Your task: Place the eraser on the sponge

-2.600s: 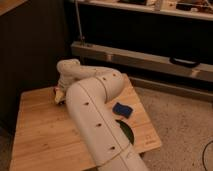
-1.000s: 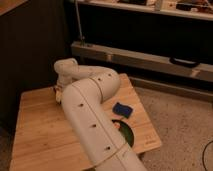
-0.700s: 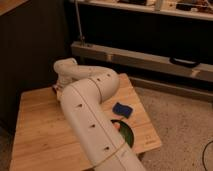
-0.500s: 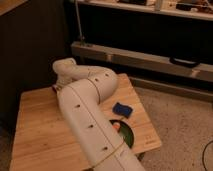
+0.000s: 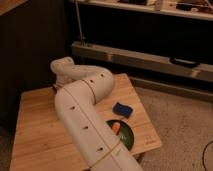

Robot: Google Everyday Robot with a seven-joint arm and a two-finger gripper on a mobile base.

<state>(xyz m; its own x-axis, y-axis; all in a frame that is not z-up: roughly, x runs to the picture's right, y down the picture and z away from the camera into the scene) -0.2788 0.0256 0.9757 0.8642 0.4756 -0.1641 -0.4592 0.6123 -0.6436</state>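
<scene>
While my arm (image 5: 87,125) crosses most of the view, the entries below list what shows around it

1. Arm: thick, white, with a row of small dark holes. It comes in at the bottom edge right of centre and runs up and leftward over the wooden table (image 5: 35,125). Near the table's far side it folds at a broad rounded elbow and doubles back to the left.

2. Wrist (image 5: 64,67): a rounded white segment past the fold. It curls over and points downward above the far-left part of the table.

3. Gripper (image 5: 56,86): below the wrist, low over the far-left part of the table, almost wholly hidden behind my own forearm. Whether it is wide, narrow or holding anything, I cannot tell.

4. Eraser: I cannot make it out. A small dark-reddish speck shows at the forearm's left edge, beside the gripper, too small to name. Only blue shows on top of the sponge.

5. Sponge (image 5: 122,109): deep blue, rectangular, lying flat on the right part of the table. It is just right of my arm and well apart from the gripper.

6. Plate (image 5: 128,141): green, round, on the near-right part of the table just in front of the sponge. Its left side is covered by my arm.

7. Carrot (image 5: 116,128): orange, lying on the plate close against the arm.

8. Rail (image 5: 150,57): pale metal, running across behind the table under dark shelving.

9. Floor (image 5: 185,120): speckled grey, to the right of the table
</scene>
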